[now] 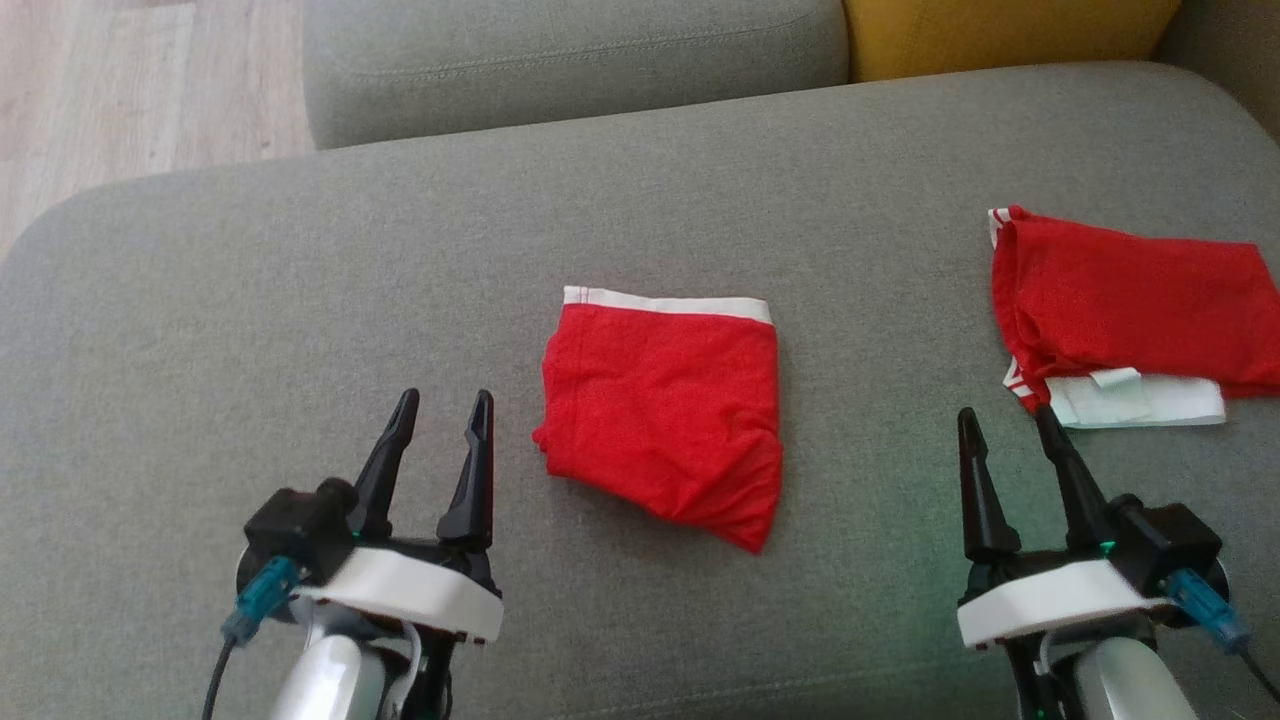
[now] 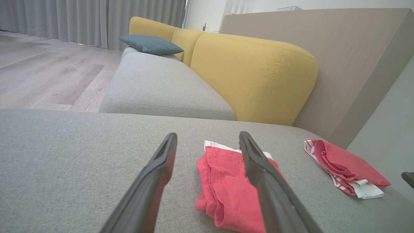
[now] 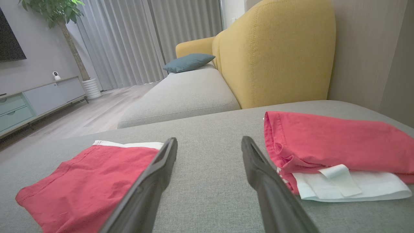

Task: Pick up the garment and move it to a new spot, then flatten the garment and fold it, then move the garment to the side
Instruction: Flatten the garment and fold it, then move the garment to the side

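Red centre garment point(image 1: 665, 410): folded into a compact, roughly square packet and laid flat in the middle of the grey seat; its white waistband is turned to the far edge, and a few creases are seen at the near right corner.
Red side garment point(image 1: 1130, 310): laid folded well to the right of the first, near the seat's right edge; a white band with a small label is shown along its near edge.
Left pincer point(image 1: 445, 400): held low over the seat, to the near left of the centre garment; its fingers are spread apart and nothing is gripped.
Right pincer point(image 1: 1003, 415): fingers likewise spread, nothing gripped; the right fingertip is seen at the near left corner of the side garment, and whether contact is made cannot be told.
Grey seat point(image 1: 250, 300): woven fabric, by which both garments are carried.
Yellow backrest point(image 3: 275, 48): set behind the seat at the far right.
Blue cushion point(image 2: 150, 44): rested on a further grey seat beside the backrest.
Surroundings: pale wooden floor point(image 1: 120, 90) at the left, grey curtains point(image 3: 129, 38) beyond.
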Robot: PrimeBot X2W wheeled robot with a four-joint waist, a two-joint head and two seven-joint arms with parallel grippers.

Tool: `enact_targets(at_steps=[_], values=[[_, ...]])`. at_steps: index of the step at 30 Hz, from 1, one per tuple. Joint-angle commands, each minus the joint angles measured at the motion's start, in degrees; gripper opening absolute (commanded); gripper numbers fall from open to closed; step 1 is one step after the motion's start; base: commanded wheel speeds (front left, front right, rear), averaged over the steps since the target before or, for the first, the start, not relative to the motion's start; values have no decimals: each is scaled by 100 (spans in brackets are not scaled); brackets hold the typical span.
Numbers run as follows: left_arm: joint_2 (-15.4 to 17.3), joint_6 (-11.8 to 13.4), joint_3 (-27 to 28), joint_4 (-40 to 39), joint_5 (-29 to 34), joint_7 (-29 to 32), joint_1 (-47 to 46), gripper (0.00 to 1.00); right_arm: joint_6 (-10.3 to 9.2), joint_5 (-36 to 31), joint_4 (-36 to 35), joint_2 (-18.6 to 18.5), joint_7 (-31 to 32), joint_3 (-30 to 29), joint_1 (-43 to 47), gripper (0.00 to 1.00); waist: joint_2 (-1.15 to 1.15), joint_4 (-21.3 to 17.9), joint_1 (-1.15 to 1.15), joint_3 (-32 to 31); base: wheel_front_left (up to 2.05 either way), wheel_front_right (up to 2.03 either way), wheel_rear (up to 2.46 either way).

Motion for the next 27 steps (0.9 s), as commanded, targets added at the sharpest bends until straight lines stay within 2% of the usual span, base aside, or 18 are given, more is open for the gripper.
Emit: enact_targets(at_steps=[1,15,21,27], values=[[16,24,255,-185,29,-35,-154,100,41,34,-174,-13,-62,136,-118,100,0,-1,0,-16,0,0,0],[16,5,159,-194,63,-35,-140,100,41,-6,238,-13,-62,141,-218,100,0,135,0,42,0,0,0],[16,-7,112,-195,97,-35,-194,100,41,57,358,-13,-62,329,-365,100,0,223,0,160,0,0,0],[16,-35,49,-177,102,-35,-313,100,41,247,761,-13,-36,600,-663,100,0,424,0,378,0,0,0]])
